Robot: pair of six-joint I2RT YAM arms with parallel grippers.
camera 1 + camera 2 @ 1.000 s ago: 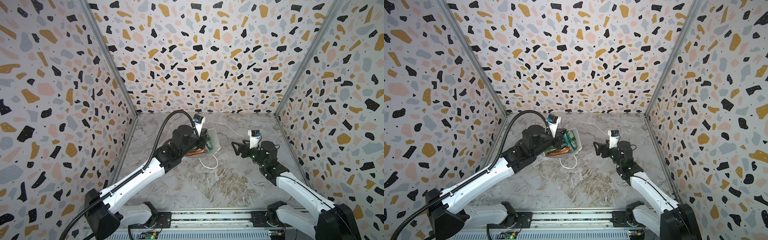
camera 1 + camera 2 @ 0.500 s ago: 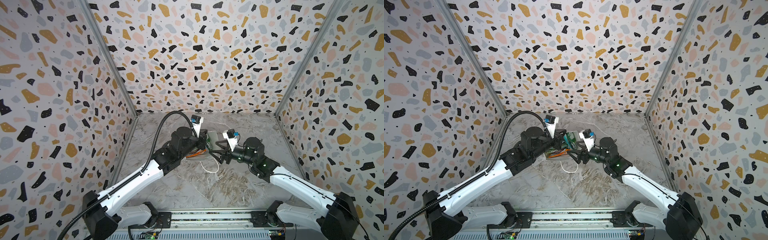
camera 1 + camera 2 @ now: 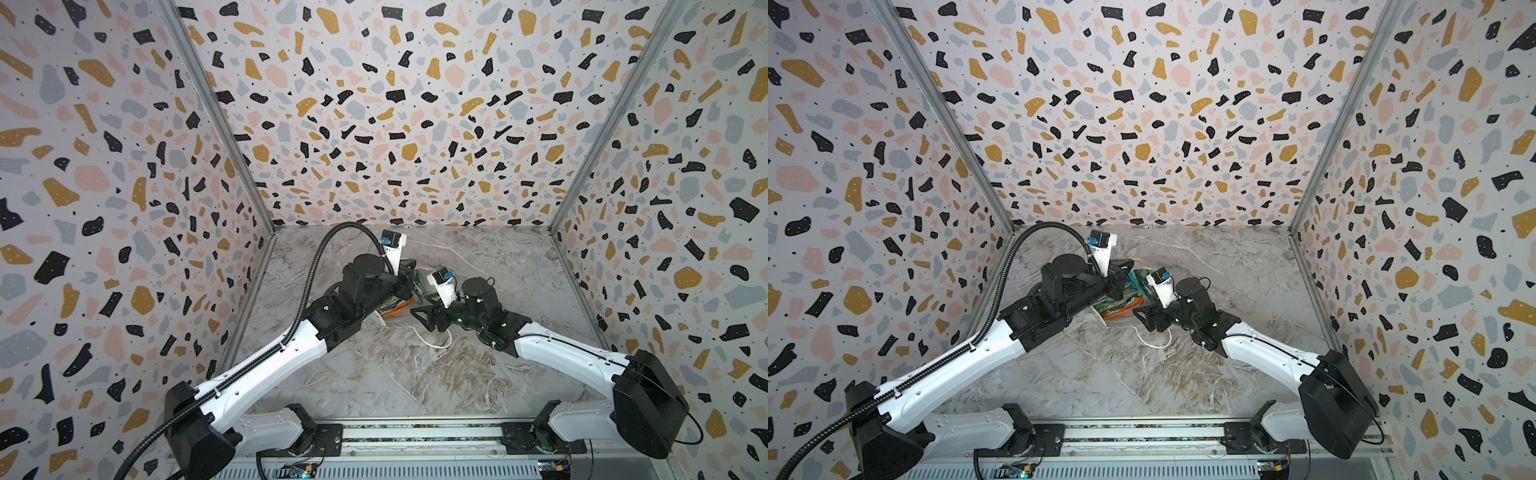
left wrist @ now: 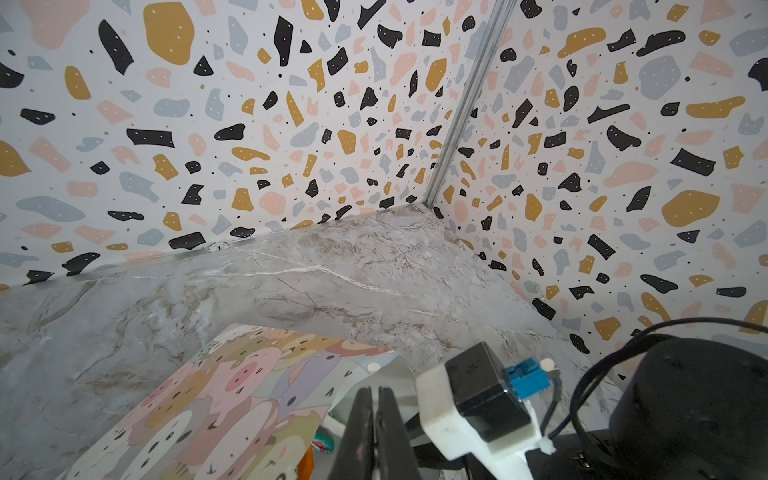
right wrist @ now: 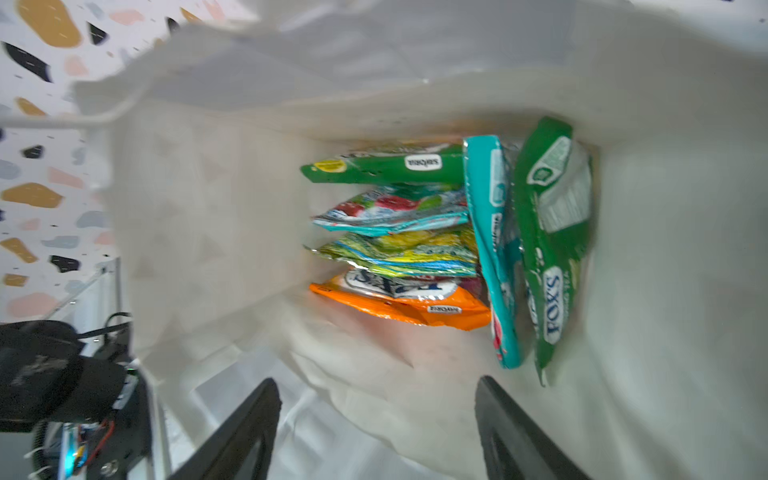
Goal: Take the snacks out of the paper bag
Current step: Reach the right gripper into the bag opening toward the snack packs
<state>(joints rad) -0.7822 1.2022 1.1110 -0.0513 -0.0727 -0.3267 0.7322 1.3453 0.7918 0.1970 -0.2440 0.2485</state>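
The paper bag (image 4: 232, 399) lies on its side on the marble floor, its mouth facing the right arm. My left gripper (image 4: 374, 392) is shut on the bag's upper rim and holds the mouth open; both top views show it (image 3: 406, 268) (image 3: 1125, 266). My right gripper (image 5: 376, 386) is open with nothing between its fingers, and it sits at the mouth (image 3: 419, 313). Deep in the white inside lie the snacks: an orange packet (image 5: 399, 303), a teal one (image 5: 494, 249), a green FOX'S one (image 5: 552, 232) and others stacked. Top views show packet edges (image 3: 1121, 303).
A white cord handle (image 3: 432, 343) trails on the floor in front of the bag. Terrazzo walls (image 3: 374, 124) close in the back and both sides. A metal rail (image 3: 415, 432) runs along the front edge with both arm bases on it.
My right arm has swung left from the right side of the floor to the bag's mouth, and its jaws have narrowed a little. The left gripper has kept its hold on the bag.
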